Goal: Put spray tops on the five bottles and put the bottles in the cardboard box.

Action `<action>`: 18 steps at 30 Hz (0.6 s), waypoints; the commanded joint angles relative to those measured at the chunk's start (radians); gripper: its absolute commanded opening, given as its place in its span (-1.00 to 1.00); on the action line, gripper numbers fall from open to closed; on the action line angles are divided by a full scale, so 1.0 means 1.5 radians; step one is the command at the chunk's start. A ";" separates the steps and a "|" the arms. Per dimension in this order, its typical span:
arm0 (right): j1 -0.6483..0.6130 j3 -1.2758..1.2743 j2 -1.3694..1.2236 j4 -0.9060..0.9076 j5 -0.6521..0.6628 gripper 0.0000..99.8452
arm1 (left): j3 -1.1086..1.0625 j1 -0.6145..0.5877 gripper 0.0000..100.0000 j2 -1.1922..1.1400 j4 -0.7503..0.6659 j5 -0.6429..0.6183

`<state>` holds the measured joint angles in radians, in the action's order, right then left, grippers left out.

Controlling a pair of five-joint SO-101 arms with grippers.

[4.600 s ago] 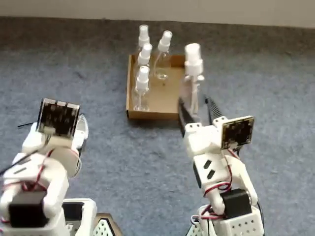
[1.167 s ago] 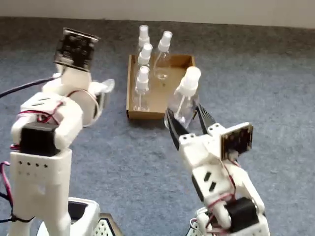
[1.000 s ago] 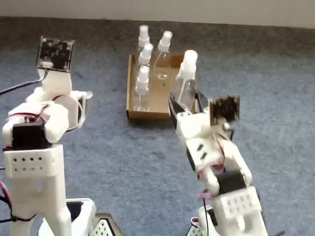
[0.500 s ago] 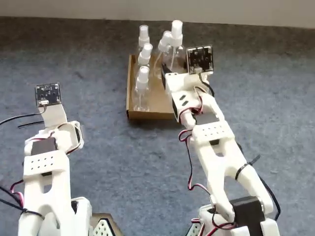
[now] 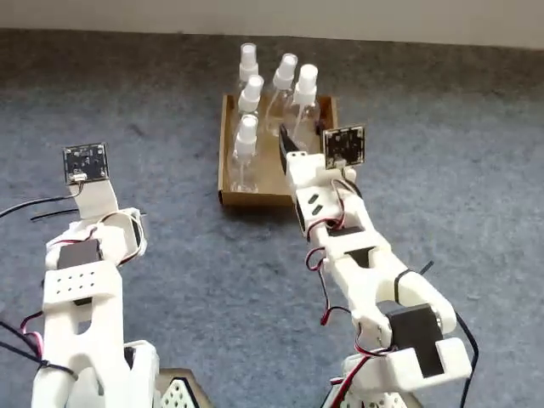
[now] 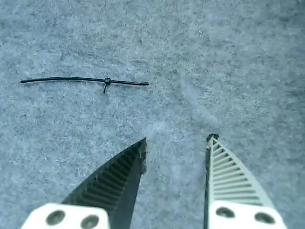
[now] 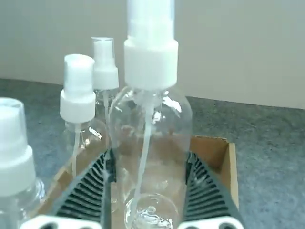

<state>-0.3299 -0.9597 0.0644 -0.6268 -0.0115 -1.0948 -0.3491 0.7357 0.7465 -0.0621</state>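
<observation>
A clear bottle (image 7: 151, 129) with a white spray top (image 5: 306, 82) stands upright over the right half of the cardboard box (image 5: 228, 174). My right gripper (image 7: 148, 162) is shut on its body, one ribbed finger on each side. Three capped bottles (image 5: 246, 140) (image 5: 251, 92) (image 5: 285, 72) stand in the box's left and back parts, and another (image 5: 248, 61) is at its far rim. Whether the held bottle rests on the box floor is hidden. My left gripper (image 6: 176, 140) hangs open over bare carpet, far left of the box.
A thin black cable tie (image 6: 86, 80) lies on the grey carpet ahead of the left gripper. The box's right wall (image 7: 230, 164) is close beside the held bottle. A pale wall runs behind the box. Carpet lies open in front of the box.
The right arm has carried the capped bottle from in front of the box to over its right half. The left arm came down from high up and drew back to the front left.
</observation>
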 commanded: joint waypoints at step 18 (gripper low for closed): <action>0.024 -0.024 -0.002 -0.024 -0.007 -0.99 | -0.026 0.015 -0.61 -0.001 -0.057 -0.005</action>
<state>-0.3053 -0.9996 0.0614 -0.6391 -0.0115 -1.1393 -0.3491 0.7357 0.6790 -0.0621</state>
